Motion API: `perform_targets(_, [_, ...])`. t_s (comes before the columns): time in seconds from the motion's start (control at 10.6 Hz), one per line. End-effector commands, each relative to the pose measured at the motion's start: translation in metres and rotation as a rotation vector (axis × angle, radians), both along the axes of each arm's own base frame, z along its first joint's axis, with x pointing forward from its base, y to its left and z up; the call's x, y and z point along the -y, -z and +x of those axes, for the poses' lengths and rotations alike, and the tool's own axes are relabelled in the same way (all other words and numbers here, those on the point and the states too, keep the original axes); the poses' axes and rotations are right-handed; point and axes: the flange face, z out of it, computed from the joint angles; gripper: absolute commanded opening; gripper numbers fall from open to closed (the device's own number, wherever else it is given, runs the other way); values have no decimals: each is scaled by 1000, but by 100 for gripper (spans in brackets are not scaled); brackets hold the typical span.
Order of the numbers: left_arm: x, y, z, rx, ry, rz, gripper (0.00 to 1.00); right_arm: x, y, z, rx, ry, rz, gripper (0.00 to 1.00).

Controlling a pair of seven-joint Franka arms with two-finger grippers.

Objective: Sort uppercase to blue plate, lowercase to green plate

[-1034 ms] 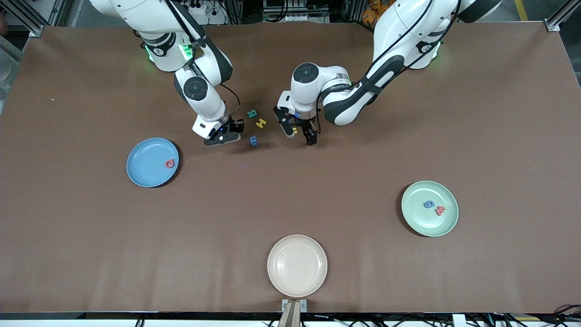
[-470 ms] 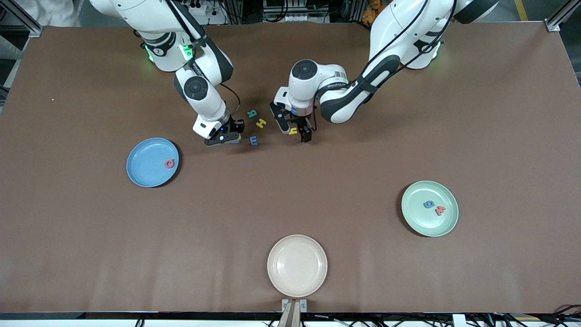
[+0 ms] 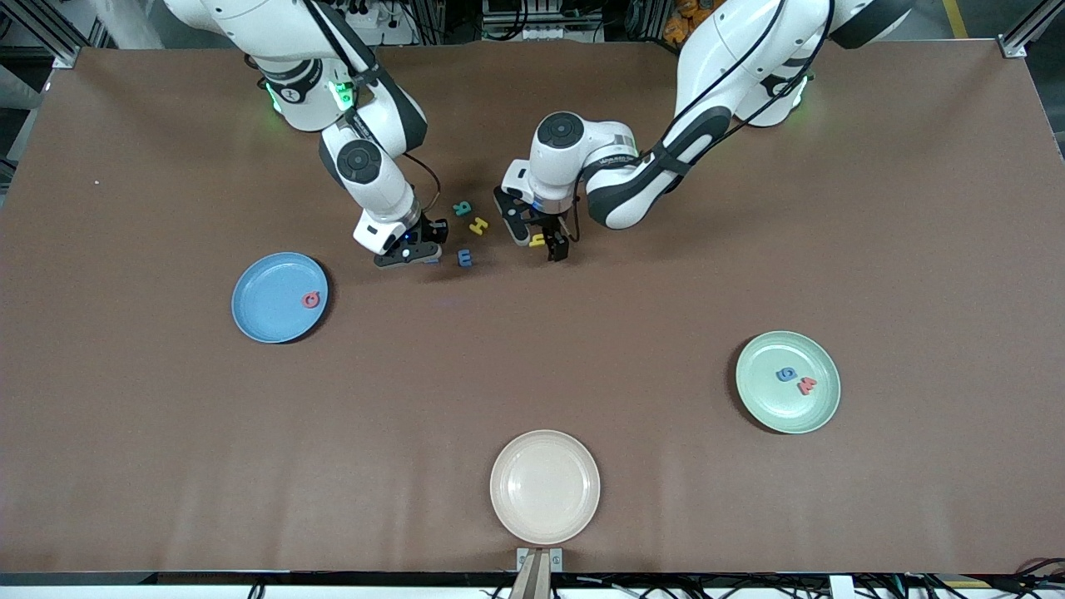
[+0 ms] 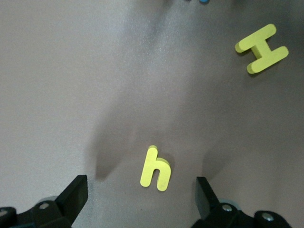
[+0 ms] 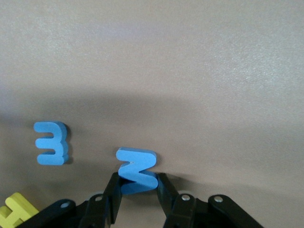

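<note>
My right gripper [image 3: 416, 254] [image 5: 137, 183] is down at the table, shut on a blue zigzag letter [image 5: 137, 170]. A blue three-pronged letter lies beside it. My left gripper [image 3: 539, 240] [image 4: 140, 199] is open and low, with its fingers either side of the yellow h [image 3: 537, 240] [image 4: 156, 168], not touching it. The teal R [image 3: 462, 208] and yellow H [image 3: 478, 225] [image 4: 262, 48] lie between the two grippers. The blue plate [image 3: 262, 312] holds a red Q [image 3: 311, 299]. The green plate [image 3: 774, 408] holds a blue g [image 3: 785, 374] and a red w [image 3: 806, 385].
A cream plate [image 3: 545, 516] stands at the table's edge nearest the front camera, midway along it. The loose letters are bunched close together between the two arms' wrists.
My right gripper's fingers have closed on the blue zigzag letter. My left gripper has shifted a little toward the bases and now straddles the yellow h.
</note>
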Motion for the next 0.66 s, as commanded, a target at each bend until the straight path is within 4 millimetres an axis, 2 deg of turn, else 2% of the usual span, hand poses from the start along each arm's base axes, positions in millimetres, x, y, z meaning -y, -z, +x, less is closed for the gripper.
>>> perform_targets(0.0, [4,5,-2,14,25,-10,96,11,4,11,-1,29,-5,24])
perform_targets(0.19, [6,8,-1,11,25,-13,92,9,2,14,-6,29,-8,22])
perform_targets(0.38, [6,9,-1,10,26,-13,80,10,-3,21,-9,31,-11,22])
perform_targets(0.56, [5,11,-1,7,24,-9,65,12,-8,31,-19,37,-15,22])
